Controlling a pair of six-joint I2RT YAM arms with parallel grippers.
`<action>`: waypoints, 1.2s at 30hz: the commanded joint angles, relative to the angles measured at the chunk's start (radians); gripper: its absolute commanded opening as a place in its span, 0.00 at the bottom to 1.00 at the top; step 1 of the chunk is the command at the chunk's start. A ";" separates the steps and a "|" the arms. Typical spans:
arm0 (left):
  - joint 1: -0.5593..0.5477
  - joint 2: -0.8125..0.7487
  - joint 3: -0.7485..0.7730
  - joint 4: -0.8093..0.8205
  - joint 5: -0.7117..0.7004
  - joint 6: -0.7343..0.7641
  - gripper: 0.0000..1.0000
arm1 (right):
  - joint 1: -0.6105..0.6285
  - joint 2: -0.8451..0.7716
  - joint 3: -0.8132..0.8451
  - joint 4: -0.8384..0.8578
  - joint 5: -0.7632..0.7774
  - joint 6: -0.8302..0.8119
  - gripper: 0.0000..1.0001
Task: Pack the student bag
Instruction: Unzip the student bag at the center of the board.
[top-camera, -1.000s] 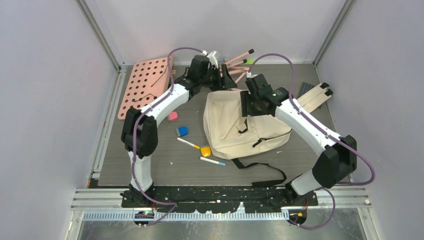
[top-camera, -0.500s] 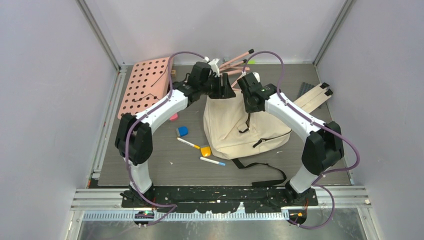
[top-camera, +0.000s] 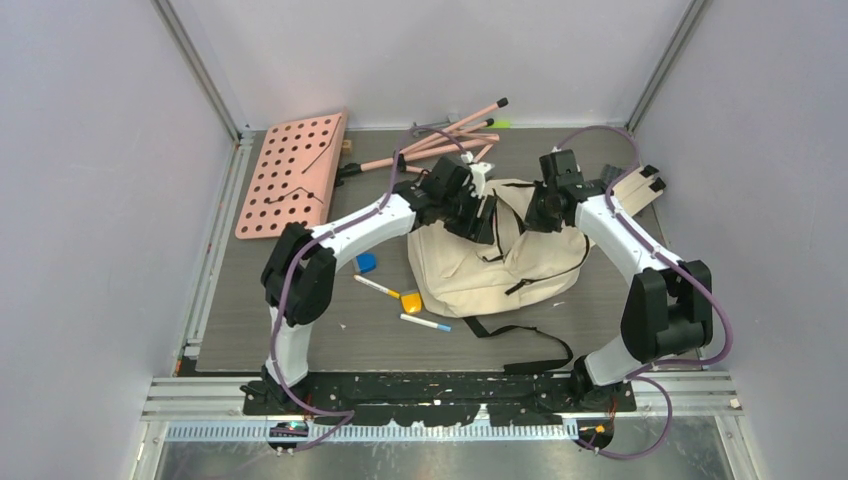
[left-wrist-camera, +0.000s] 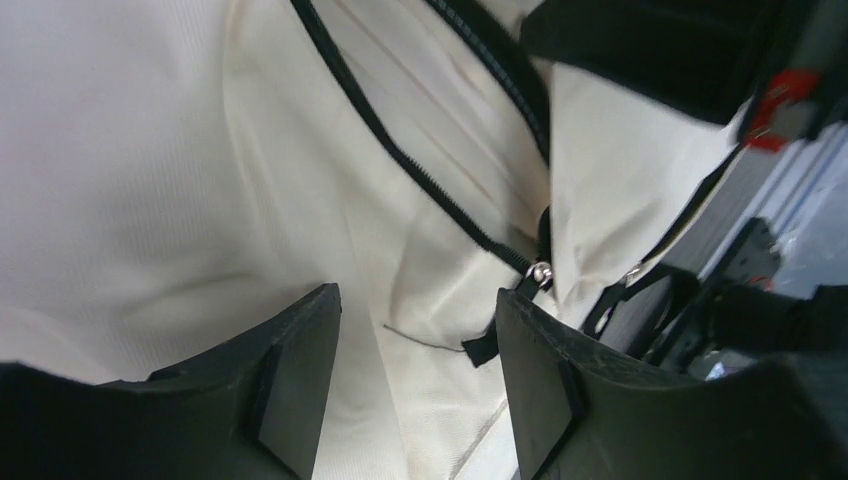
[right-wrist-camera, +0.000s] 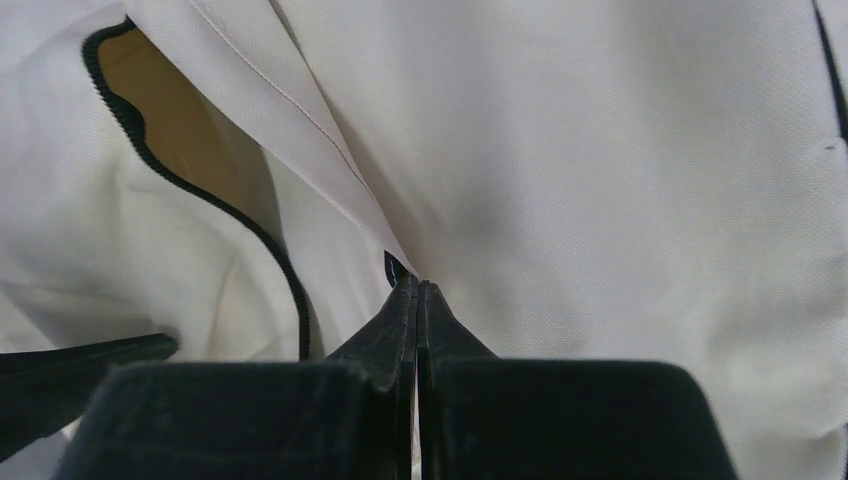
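Note:
The student bag (top-camera: 470, 265), cream cloth with black zippers, lies mid-table with its far end bunched up between the two arms. My left gripper (top-camera: 489, 219) hovers open over that end. In the left wrist view its fingers (left-wrist-camera: 300, 380) straddle cream cloth, with a metal zipper pull (left-wrist-camera: 540, 270) beside the right finger. My right gripper (top-camera: 529, 216) is shut at the bag's far right side. In the right wrist view its jaws (right-wrist-camera: 416, 290) are pressed together on a fold of the bag (right-wrist-camera: 620, 180) at a black zipper edge (right-wrist-camera: 200, 195), and the lining shows through a gap.
A pink pegboard (top-camera: 290, 175) and pink rods (top-camera: 450, 130) lie at the back left. A blue block (top-camera: 366, 262), a yellow block (top-camera: 411, 301) and two markers (top-camera: 377, 287) (top-camera: 425, 323) lie left of the bag. A black strap (top-camera: 525, 345) trails toward the front. A beige strap piece (top-camera: 640, 190) lies at the right.
The left arm swung from the table's back onto the bag's far end. The right gripper closed from open to shut, and the bag's far end has bunched up.

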 joint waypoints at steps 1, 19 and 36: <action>-0.024 -0.074 -0.088 0.005 -0.075 0.169 0.61 | -0.032 -0.045 -0.010 0.097 -0.120 0.058 0.01; -0.097 -0.062 -0.123 -0.107 -0.512 0.366 0.09 | -0.070 -0.025 -0.037 0.127 -0.186 0.080 0.01; -0.096 -0.490 -0.520 0.275 -0.549 0.255 0.00 | -0.105 0.090 -0.036 0.079 -0.155 0.078 0.01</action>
